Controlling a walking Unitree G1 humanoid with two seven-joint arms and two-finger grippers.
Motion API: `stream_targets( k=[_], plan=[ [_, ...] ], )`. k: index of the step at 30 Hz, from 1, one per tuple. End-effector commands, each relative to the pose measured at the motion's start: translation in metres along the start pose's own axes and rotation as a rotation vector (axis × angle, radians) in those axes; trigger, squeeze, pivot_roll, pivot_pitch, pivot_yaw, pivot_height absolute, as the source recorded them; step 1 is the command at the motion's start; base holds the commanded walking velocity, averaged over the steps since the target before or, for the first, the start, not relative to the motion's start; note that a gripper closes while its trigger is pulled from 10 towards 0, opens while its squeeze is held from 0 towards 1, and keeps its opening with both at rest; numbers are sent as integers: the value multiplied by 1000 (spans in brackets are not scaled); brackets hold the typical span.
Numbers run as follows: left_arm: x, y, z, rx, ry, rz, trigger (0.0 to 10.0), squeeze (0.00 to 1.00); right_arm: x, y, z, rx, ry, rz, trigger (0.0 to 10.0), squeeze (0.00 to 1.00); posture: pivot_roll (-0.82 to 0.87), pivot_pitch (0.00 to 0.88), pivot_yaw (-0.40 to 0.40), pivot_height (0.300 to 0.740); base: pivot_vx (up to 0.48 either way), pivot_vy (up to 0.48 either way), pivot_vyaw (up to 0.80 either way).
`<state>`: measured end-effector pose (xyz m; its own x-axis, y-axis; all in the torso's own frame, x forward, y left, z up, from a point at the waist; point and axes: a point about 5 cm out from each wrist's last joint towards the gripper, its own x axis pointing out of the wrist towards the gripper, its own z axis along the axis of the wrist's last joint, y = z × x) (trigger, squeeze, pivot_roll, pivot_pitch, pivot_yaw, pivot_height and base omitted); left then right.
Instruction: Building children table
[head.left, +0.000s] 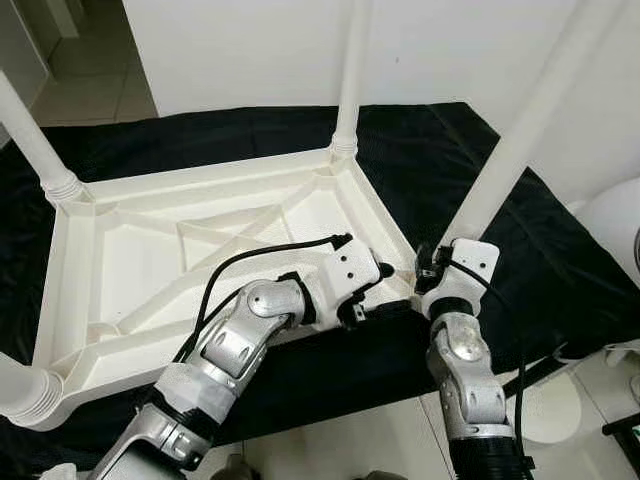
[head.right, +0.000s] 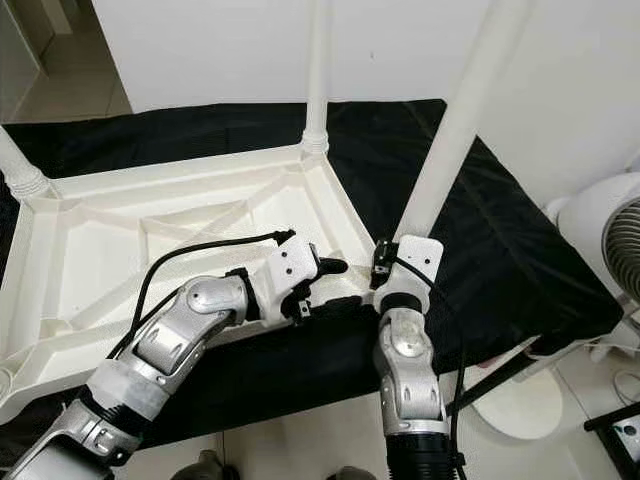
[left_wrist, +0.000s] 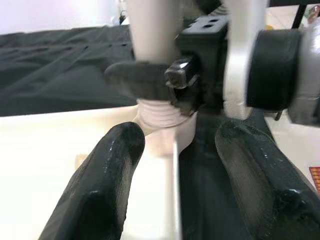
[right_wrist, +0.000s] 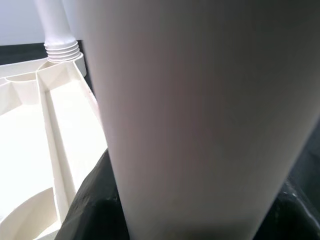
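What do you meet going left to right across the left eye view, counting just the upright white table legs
Near-left leg and far-left leg → far-middle leg → near-right leg, held low down by the right tool.

Black cloth (head.left: 250, 130) w/ upturned white table (head.left: 150, 260) on it.
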<state>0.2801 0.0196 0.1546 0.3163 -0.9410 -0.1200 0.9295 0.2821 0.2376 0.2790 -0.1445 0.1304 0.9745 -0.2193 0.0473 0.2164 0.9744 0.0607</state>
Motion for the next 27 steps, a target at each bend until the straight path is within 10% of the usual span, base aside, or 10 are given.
stream_targets(
  k=[1,10,11,21,22,27],
  plan=[
    [2,6,1,16,20,61,10000,0,-9,19,-8,71,53,35,10000,0,-15,0,-18,740,0,0,0],
    [3,10,2,11,13,87,10000,0,-9,15,-8,68,55,15,10000,59,-16,0,-17,740,0,0,0],
    [3,11,3,3,3,87,10000,0,-9,15,-7,70,52,14,10000,1000,-16,0,-18,740,0,0,0],
    [-12,18,14,-13,-100,45,10000,0,-9,-1,1,47,8,97,10000,992,-15,0,-20,740,0,0,0],
    [-15,18,15,3,-119,29,10000,0,-9,-3,3,35,-3,145,10000,0,-15,0,-20,740,0,0,0],
    [-20,17,15,-24,-126,-17,10000,0,-12,-6,9,-2,-6,330,10000,0,-18,2,-15,740,0,0,0]
  ],
)
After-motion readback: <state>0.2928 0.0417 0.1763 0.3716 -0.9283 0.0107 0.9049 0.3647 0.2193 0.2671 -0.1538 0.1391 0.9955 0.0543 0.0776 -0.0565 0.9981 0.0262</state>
